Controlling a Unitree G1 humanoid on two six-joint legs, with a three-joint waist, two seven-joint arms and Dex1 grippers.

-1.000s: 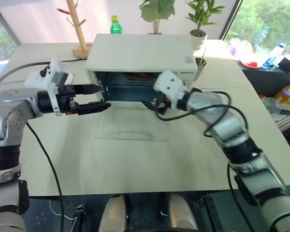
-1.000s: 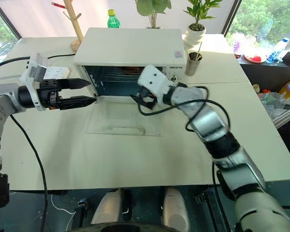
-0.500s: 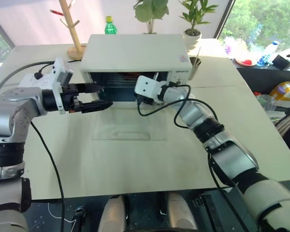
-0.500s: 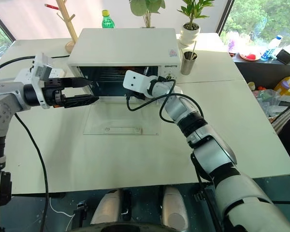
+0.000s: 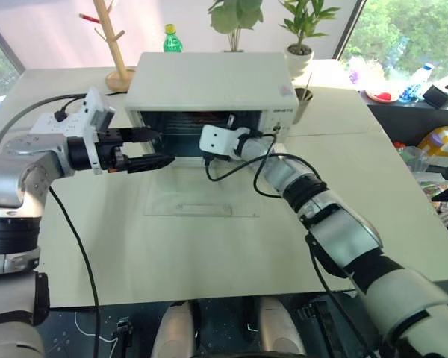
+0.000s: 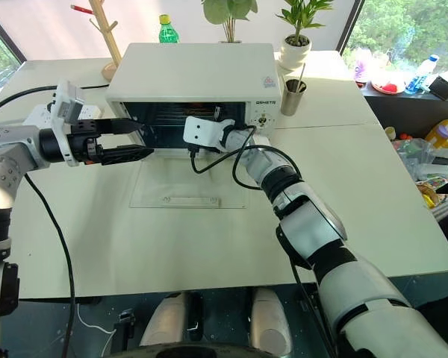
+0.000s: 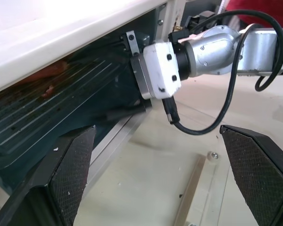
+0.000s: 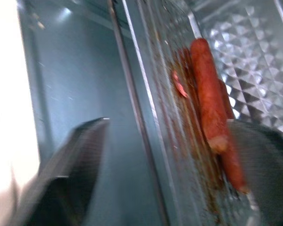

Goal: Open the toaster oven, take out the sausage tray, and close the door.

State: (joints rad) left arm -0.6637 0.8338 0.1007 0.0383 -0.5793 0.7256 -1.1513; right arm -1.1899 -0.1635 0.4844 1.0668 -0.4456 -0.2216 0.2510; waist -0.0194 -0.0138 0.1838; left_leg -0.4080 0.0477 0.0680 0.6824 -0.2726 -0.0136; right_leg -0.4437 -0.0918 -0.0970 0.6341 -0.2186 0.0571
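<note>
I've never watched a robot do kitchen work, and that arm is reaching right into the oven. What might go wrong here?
Two things, I'd guess. The right gripper straddles the sausage tray edge with a sausage lying close by, so closing could pinch the sausage or tip the tray. And the door lies flat under the toaster oven opening, so a tray pulled out too low could scrape its glass.
</note>
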